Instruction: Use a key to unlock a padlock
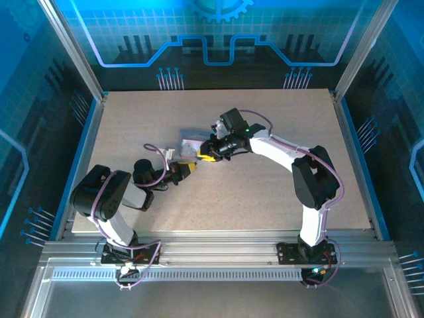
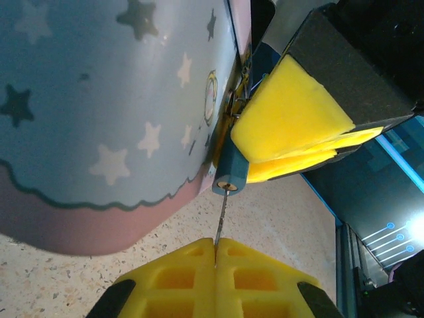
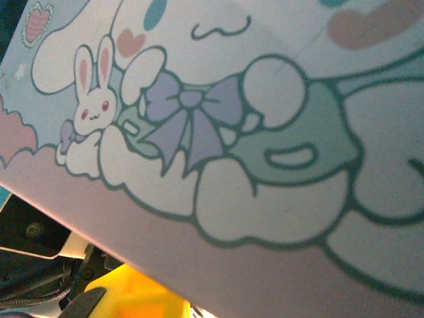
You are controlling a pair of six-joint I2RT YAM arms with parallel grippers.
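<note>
Left wrist: ribbed yellow left hand (image 2: 215, 250) pinches the thin metal key (image 2: 220, 218), its tip meeting the keyhole (image 2: 228, 187) of the blue-grey padlock (image 2: 230, 169), clamped by the right hand (image 2: 265, 149) beside the glossy star-printed tin (image 2: 99, 99).

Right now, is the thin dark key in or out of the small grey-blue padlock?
Barely in, at most: the key tip meets the padlock keyhole; most of the blade shows.

we see the left arm (image 1: 106, 195) and right arm (image 1: 315, 177) bent inward, grippers nose to nose: left gripper (image 2: 215, 255) pinched tight on the key (image 2: 220, 215), right gripper (image 1: 207, 157) nearly closed on the padlock (image 2: 230, 171).
</note>
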